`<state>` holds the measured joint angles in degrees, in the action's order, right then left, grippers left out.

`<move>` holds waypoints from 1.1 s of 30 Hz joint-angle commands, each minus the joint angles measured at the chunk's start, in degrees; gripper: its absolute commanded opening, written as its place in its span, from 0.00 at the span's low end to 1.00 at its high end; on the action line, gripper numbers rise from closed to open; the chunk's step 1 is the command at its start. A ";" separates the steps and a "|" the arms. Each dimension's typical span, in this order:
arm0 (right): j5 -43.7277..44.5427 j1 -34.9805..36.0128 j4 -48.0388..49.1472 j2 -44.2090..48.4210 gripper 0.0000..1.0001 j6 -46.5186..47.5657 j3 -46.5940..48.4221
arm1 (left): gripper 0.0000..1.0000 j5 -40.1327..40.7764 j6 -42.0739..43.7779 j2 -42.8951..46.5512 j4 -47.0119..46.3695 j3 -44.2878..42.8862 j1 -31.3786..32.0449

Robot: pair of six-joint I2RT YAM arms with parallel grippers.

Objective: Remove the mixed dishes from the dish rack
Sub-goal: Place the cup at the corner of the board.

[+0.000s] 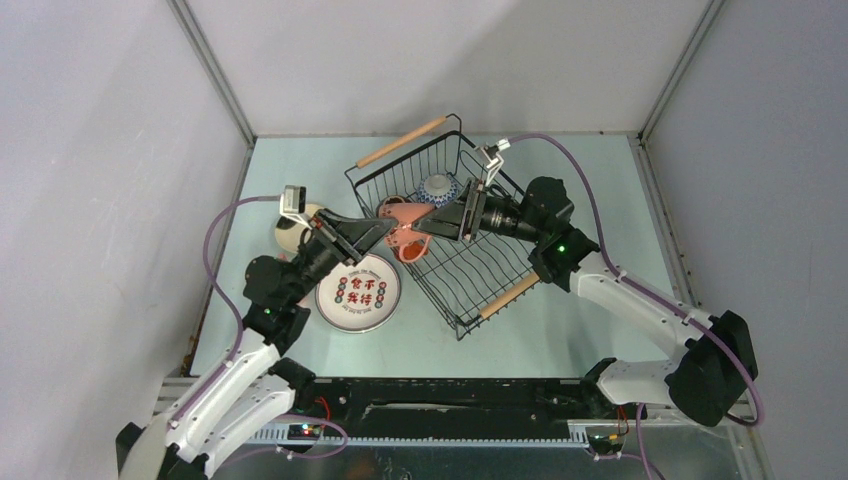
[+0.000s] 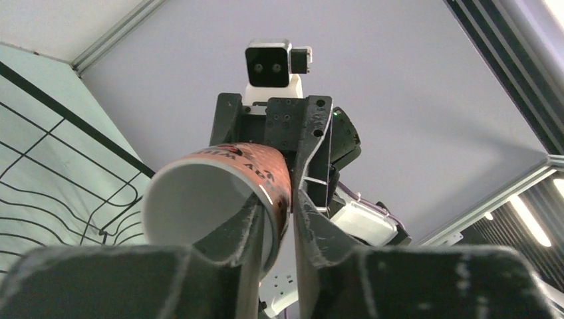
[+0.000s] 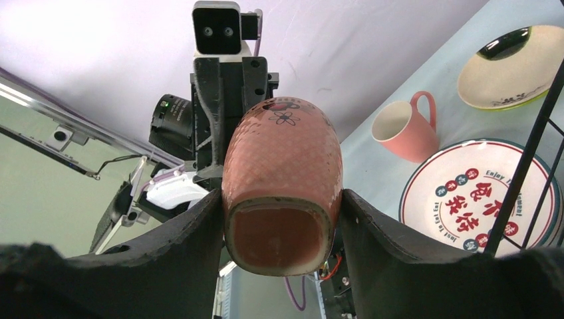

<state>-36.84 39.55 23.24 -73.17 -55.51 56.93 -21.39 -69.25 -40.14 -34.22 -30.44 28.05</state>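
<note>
An orange-red cup (image 1: 407,243) with a white inside hangs over the left side of the black wire dish rack (image 1: 478,272). Both grippers hold it. My left gripper (image 2: 282,197) is shut on its rim, one finger inside and one outside the cup (image 2: 245,159). My right gripper (image 3: 281,201) is shut on the sides of the cup (image 3: 282,156), whose base faces that camera. A patterned bowl (image 1: 438,187) and a pink piece (image 1: 394,208) lie in the rack. The green-rimmed plate (image 1: 358,292), cream saucer (image 1: 296,228) and a pink mug (image 3: 404,129) stand on the table left of the rack.
The rack sits turned at an angle in the middle of the table, its wooden handles at the far left (image 1: 402,141) and near right (image 1: 510,295). Grey walls close in the table on three sides. Rack wires (image 2: 53,174) show at the left of the left wrist view.
</note>
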 commanded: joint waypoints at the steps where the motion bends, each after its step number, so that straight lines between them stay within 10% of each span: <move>1: 0.73 0.44 1.34 3.20 0.13 1.93 0.18 | 0.16 -0.73 -0.73 0.10 -4.31 -1.49 0.94; 5: 2.63 0.52 -2.96 5.37 0.17 4.95 0.14 | 0.00 -0.69 0.76 0.83 -2.10 -2.18 1.04; 18: 9.69 -3.51 -20.81 13.94 0.84 15.67 0.20 | 0.00 10.50 26.77 6.52 39.24 -14.69 1.04; 33: 15.89 -7.94 -33.60 17.09 0.96 31.70 0.20 | 0.00 33.45 42.74 1.86 71.77 -27.69 -1.45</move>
<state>-23.83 32.08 -7.57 -57.34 -30.33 56.66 1.80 -32.91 -38.48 30.48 -51.81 28.58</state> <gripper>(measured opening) 0.954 0.094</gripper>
